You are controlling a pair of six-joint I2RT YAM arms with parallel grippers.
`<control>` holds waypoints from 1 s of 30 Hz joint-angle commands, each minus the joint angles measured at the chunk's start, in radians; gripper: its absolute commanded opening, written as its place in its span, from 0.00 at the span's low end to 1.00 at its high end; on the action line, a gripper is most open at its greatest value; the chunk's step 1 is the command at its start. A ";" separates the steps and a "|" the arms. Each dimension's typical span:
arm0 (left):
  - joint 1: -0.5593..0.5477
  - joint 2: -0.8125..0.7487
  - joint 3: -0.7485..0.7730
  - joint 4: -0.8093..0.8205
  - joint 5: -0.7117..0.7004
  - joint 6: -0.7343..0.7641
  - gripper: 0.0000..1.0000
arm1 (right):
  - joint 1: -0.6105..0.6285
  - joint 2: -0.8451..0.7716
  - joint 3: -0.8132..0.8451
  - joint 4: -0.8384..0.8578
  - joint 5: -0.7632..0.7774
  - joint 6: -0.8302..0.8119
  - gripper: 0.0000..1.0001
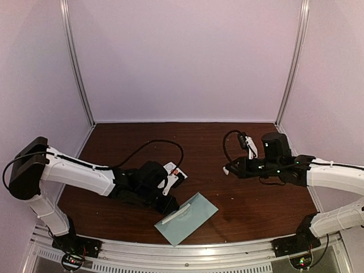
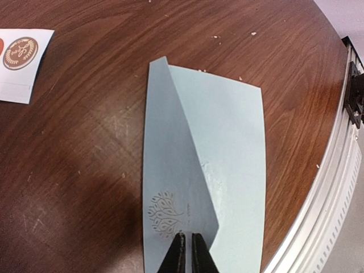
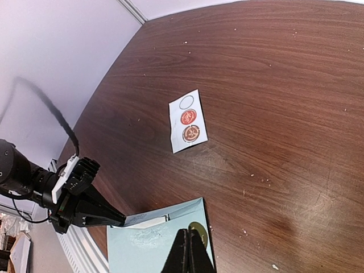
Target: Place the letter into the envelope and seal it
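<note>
The light blue envelope (image 1: 187, 220) lies near the table's front edge, and its pointed flap (image 2: 170, 187) with an embossed tree is partly lifted. A white edge of the letter (image 3: 149, 223) shows in the envelope's mouth; the rest of the letter is hidden inside. My left gripper (image 2: 187, 238) is closing on the flap near its point, and the right wrist view shows its tip (image 3: 120, 219) at the flap's edge. My right gripper (image 1: 227, 169) hovers to the right of the envelope (image 3: 153, 244), shut, with a round gold sticker (image 3: 199, 228) at its tips.
A small white sticker sheet (image 3: 187, 120) with a red and a brown seal and one empty ring lies behind the envelope, close to the left wrist (image 1: 151, 176). A metal rail (image 2: 335, 170) runs along the table's front edge, just beyond the envelope.
</note>
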 commanded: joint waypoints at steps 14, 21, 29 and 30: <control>-0.034 0.055 -0.109 0.162 0.047 -0.081 0.04 | 0.137 0.060 -0.051 0.135 -0.002 0.023 0.00; -0.034 0.089 -0.124 0.184 0.053 -0.092 0.04 | 0.253 0.188 -0.064 0.285 0.032 0.069 0.00; -0.035 0.091 -0.130 0.168 0.036 -0.094 0.03 | 0.350 0.357 -0.024 0.330 0.053 0.035 0.00; -0.035 0.091 -0.131 0.167 0.035 -0.095 0.04 | 0.359 0.373 -0.018 0.330 0.057 0.028 0.00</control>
